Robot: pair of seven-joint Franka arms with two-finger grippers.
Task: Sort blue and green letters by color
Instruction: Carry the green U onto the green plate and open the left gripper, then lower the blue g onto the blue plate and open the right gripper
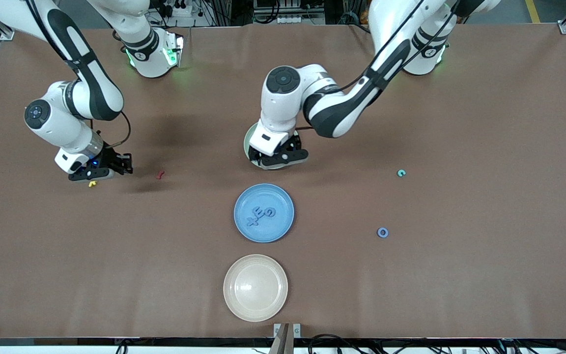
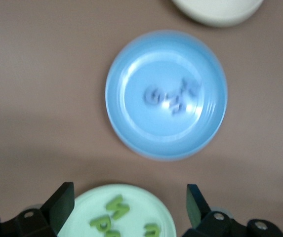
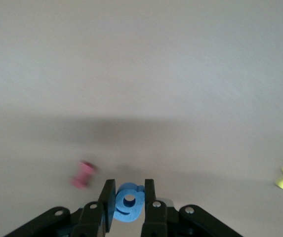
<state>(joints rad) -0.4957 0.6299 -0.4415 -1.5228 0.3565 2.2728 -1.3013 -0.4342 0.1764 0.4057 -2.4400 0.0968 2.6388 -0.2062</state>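
Right gripper (image 3: pixel 127 207): we saw its fingers (image 3: pixel 107 202) pinching a small mid-blue foam figure, a 6 or 9 (image 3: pixel 128 201), low over the brown felt-like counter (image 1: pixel 460 275) at the right arm's end, beside a yellow letter (image 1: pixel 92 184) and a dark-red piece (image 1: pixel 160 174).

Left gripper (image 2: pixel 130 202): its fingers were spread and empty, over the pale-green round plate (image 2: pixel 131 202) carrying olive-green letters (image 2: pixel 116 210).

Key relation: the glossy blue plate (image 1: pixel 243 226), holding three blue letters (image 1: pixel 261 214), lay toward the counter's middle from the held piece; we judged that the carry's heading.

Loose pieces: a blue ring letter (image 1: pixel 382 232) and a teal C (image 1: pixel 401 173) lay nearer the left arm.

Cream plate (image 1: pixel 255 287): bare.
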